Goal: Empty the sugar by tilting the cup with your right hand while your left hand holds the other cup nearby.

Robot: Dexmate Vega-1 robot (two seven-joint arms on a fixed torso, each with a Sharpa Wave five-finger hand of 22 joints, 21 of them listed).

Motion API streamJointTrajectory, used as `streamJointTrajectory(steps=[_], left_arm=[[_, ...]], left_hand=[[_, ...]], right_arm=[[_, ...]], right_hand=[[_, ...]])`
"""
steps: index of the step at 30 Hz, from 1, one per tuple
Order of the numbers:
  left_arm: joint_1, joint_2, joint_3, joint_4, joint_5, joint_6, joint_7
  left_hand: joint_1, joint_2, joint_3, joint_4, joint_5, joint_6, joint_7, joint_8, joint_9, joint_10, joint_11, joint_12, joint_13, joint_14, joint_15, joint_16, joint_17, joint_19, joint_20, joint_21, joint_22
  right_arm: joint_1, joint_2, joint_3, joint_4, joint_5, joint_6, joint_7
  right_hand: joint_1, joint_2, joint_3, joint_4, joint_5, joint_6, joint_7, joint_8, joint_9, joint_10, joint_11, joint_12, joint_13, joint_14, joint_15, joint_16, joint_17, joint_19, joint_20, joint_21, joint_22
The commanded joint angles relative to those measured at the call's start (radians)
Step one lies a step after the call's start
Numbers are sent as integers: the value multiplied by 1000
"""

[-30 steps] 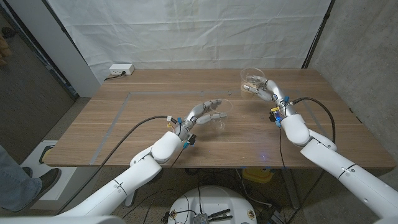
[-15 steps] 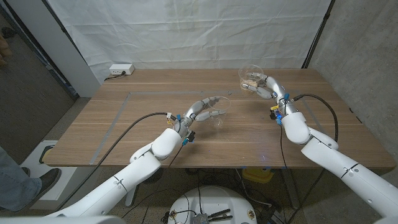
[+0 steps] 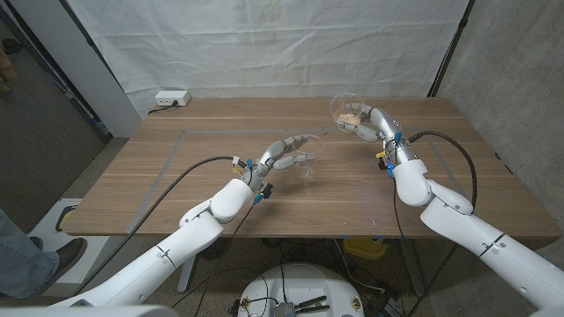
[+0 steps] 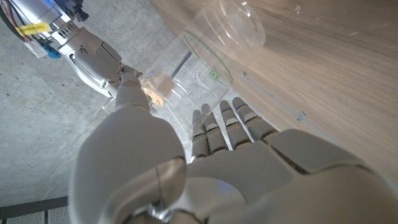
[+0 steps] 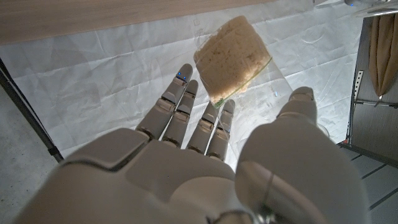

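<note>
My right hand (image 3: 374,123) holds a clear plastic cup (image 3: 349,109) with tan sugar (image 3: 352,115) in it, raised above the table's far right and tilted toward the middle. In the right wrist view the sugar (image 5: 233,57) lies in the cup between my fingers (image 5: 180,112) and thumb. My left hand (image 3: 284,155) holds an empty clear cup (image 3: 307,157) near the table's centre, about upright with its mouth facing up. The left wrist view shows this empty cup (image 4: 205,68) against my fingers (image 4: 217,127), with the right arm (image 4: 87,53) beyond it.
The wooden table (image 3: 176,176) carries a taped rectangle outline (image 3: 176,134) across its left and right halves. A white power strip (image 3: 171,99) lies at the far left corner. A person's shoe (image 3: 53,260) shows on the floor at the left edge.
My right hand has carried the sugar cup leftward and tilted it further. My left hand has shifted its empty cup slightly left and up, toward the far side.
</note>
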Motion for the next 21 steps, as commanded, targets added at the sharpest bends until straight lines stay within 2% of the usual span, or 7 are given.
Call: streamJointTrajectory(steps=[1, 6, 16, 21], left_arm=[[0, 10, -10, 15, -13, -30, -10], [0, 12, -13, 15, -16, -34, -12], [-2, 16, -17, 17, -20, -36, -17], [-8, 14, -15, 26, -21, -48, -22]], left_hand=[[4, 7, 0, 5, 1, 1, -3, -3, 5, -4, -1, -2, 1, -5, -34, -1, 1, -6, -4, -6, 2], [2, 7, -2, 6, 1, 1, -2, -4, 5, -4, -3, -3, 1, -6, -34, -1, 2, -6, -3, -7, 2], [-2, 8, -4, 10, 0, 1, -1, -6, 6, -5, 0, -5, 1, -8, -34, -1, 2, -9, -3, -10, 2], [-2, 8, -5, 11, -1, -1, -1, -8, 6, -7, -3, -5, 2, -9, -32, -1, 2, -9, -2, -11, 2]], right_arm=[[-9, -20, -38, -86, -189, -157, -5], [-6, -25, -33, -99, -169, -142, 34], [7, -35, -80, -135, -343, -237, 61], [10, -32, -86, -142, -381, -250, 82]], right_hand=[[3, 11, 3, 0, -3, 7, -1, -3, 3, 11, -1, -3, 2, 11, -110, 2, 2, 9, -24, 0, 2], [4, 11, 3, 0, -5, 8, -3, -3, 3, 11, -3, -4, 2, 11, -111, 1, 2, 9, -24, 0, 2], [5, 12, 2, 0, -7, 9, -3, -5, 3, 11, -4, -6, 2, 10, -114, 0, 2, 10, -25, -1, 2], [5, 13, 2, 0, -8, 10, -4, -5, 3, 11, -5, -6, 2, 9, -114, 0, 2, 11, -26, -1, 2]])
